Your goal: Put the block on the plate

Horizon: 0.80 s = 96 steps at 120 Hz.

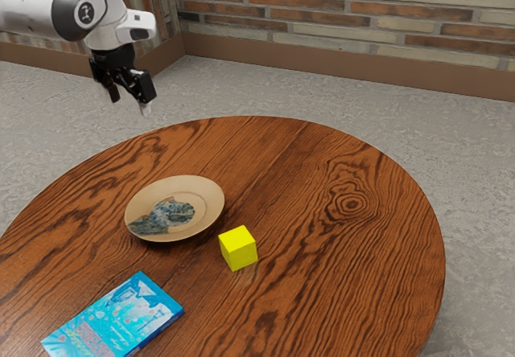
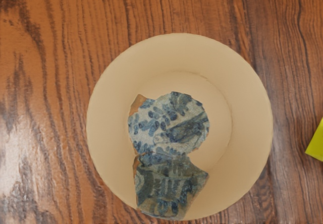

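High over the far edge of the table, my gripper (image 1: 129, 102) stands open with nothing between its fingers. The yellow block (image 1: 238, 248) rests on the wood beside the tan plate (image 1: 207, 195), a small gap apart from it. Bluish patterned patches mark the plate's surface, and nothing lies on it. In the wrist view the plate (image 2: 250, 118) is seen from above, with part of the block (image 2: 317, 144) cut off at the picture's edge.
A blue illustrated book or box (image 1: 117, 317) lies flat on the round wooden table (image 1: 354, 252), near both the plate and the block. A brick wall (image 1: 346, 19) stands beyond the grey floor.
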Tool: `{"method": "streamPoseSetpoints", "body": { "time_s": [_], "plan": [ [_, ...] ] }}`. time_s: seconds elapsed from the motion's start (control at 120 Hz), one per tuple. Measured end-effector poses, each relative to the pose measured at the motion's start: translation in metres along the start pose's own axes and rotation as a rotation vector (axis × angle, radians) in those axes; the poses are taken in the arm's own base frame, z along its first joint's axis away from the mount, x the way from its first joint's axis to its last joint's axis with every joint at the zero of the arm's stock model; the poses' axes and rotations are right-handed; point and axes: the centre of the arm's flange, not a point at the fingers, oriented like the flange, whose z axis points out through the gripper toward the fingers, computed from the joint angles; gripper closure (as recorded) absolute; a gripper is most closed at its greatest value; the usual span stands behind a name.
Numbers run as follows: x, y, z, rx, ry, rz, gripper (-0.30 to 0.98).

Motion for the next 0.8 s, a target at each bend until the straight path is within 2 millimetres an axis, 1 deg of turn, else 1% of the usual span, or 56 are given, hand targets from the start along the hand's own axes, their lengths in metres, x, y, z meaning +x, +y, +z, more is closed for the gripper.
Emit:
{"method": "streamPoseSetpoints", "body": {
  "time_s": [0.175,0.225,0.275,0.325,0.4,0.475,0.55,0.633,0.717,0.8],
  "plan": [
    [-0.002,0.000,-0.004,0.001,-0.006,0.009,0.00],
    [-0.002,0.003,-0.003,-0.001,-0.011,0.015,0.00],
    [-0.002,0.011,0.002,-0.004,-0.021,0.025,0.00],
    [-0.002,0.024,0.015,-0.010,-0.039,0.041,0.00],
    [-0.002,0.050,0.035,-0.018,-0.059,0.076,0.00],
    [-0.001,0.079,0.048,-0.017,-0.066,0.117,0.00],
    [-0.003,0.109,0.065,-0.015,-0.078,0.157,0.00],
    [-0.005,0.138,0.077,-0.014,-0.078,0.192,0.00],
    [-0.009,0.158,0.090,-0.014,-0.078,0.211,0.00],
    [-0.013,0.170,0.104,-0.015,-0.080,0.216,0.00]
  ]
}}
